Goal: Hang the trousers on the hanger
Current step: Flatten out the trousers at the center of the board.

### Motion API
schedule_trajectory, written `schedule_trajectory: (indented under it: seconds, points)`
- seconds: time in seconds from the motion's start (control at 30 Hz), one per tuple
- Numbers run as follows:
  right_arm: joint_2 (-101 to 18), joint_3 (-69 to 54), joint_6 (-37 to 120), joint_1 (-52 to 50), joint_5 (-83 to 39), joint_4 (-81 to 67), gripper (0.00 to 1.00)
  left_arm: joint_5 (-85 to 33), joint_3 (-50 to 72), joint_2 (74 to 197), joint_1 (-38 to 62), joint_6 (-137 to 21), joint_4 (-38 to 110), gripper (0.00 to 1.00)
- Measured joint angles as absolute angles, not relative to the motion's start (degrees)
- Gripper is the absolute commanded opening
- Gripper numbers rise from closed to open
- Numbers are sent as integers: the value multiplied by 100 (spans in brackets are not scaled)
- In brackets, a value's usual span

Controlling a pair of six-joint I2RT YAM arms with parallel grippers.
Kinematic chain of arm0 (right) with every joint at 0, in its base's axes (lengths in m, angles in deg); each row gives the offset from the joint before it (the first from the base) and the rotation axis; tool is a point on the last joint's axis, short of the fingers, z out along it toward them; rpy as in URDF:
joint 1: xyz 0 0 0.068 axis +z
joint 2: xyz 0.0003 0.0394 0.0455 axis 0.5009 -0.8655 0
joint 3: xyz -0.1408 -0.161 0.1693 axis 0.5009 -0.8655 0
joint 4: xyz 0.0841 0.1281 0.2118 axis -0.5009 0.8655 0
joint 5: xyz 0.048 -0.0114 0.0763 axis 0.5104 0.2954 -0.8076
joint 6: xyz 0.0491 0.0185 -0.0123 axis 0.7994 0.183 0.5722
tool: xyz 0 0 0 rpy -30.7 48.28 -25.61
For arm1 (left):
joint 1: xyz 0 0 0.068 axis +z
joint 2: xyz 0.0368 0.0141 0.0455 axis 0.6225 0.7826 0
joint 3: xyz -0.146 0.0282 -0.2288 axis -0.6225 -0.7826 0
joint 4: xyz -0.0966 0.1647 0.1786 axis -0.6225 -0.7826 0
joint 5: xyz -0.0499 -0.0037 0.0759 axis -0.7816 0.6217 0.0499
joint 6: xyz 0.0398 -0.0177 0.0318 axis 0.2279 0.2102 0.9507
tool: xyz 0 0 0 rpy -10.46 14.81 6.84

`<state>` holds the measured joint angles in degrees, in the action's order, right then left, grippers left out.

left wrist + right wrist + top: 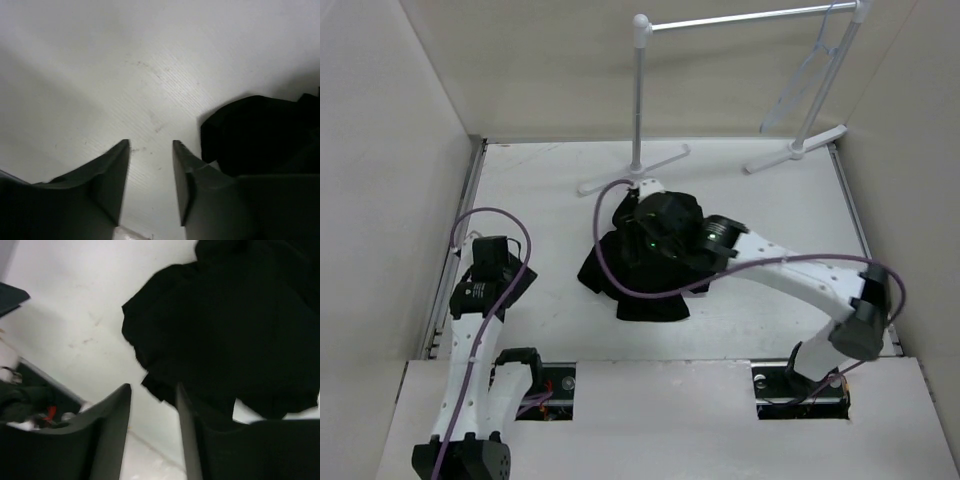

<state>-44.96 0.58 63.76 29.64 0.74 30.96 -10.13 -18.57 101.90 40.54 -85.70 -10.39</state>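
Observation:
The black trousers (645,285) lie in a crumpled heap in the middle of the table. They also show in the left wrist view (260,130) and the right wrist view (230,325). The pale thin hanger (810,75) hangs from the rack's bar at the far right. My right gripper (642,228) hovers over the heap, open (153,387), with nothing between its fingers; the trousers' edge lies just beyond its right finger. My left gripper (495,245) is open (151,145) and empty over bare table, left of the trousers.
The white tubular garment rack (638,90) stands at the back, its flat feet (665,158) just behind the trousers. Beige walls close in the left, back and right. Purple cables (610,270) loop by both arms. Two slots (545,385) sit in the near ledge.

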Motion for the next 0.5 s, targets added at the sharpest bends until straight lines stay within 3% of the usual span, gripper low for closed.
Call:
schedule_trajectory:
  seconds: [0.03, 0.1, 0.2, 0.23, 0.3, 0.33, 0.37, 0.5]
  points:
    - [-4870, 242, 6277, 2962, 26, 2991, 71, -1048, -1951, 10179, 4104, -8629, -1042, 49]
    - [-5512, 506, 6127, 2958, -16, 2901, 80, -1140, -2091, 10127, 4164, -8736, -1028, 57]
    - [-6391, 849, 5886, 2951, 45, 2899, 84, -1319, -2316, 9947, 4198, -8900, -1000, 59]
    - [-6667, 969, 5834, 2938, 80, 2921, 74, -1365, -2395, 9867, 4201, -8948, -987, 59]
    - [-7126, 1146, 5733, 2905, 146, 2956, 41, -1462, -2541, 9722, 4201, -9033, -989, 59]
    - [-7324, 1221, 5731, 2888, 190, 2978, 10, -1499, -2600, 9676, 4201, -9068, -996, 59]
    - [-7501, 1289, 5727, 2866, 238, 3013, 0, -1531, -2633, 9646, 4201, -9096, -1004, 59]
    - [-7567, 1494, 5886, 2770, 437, 3271, 0, -1590, -2642, 9626, 4203, -9164, -987, 59]
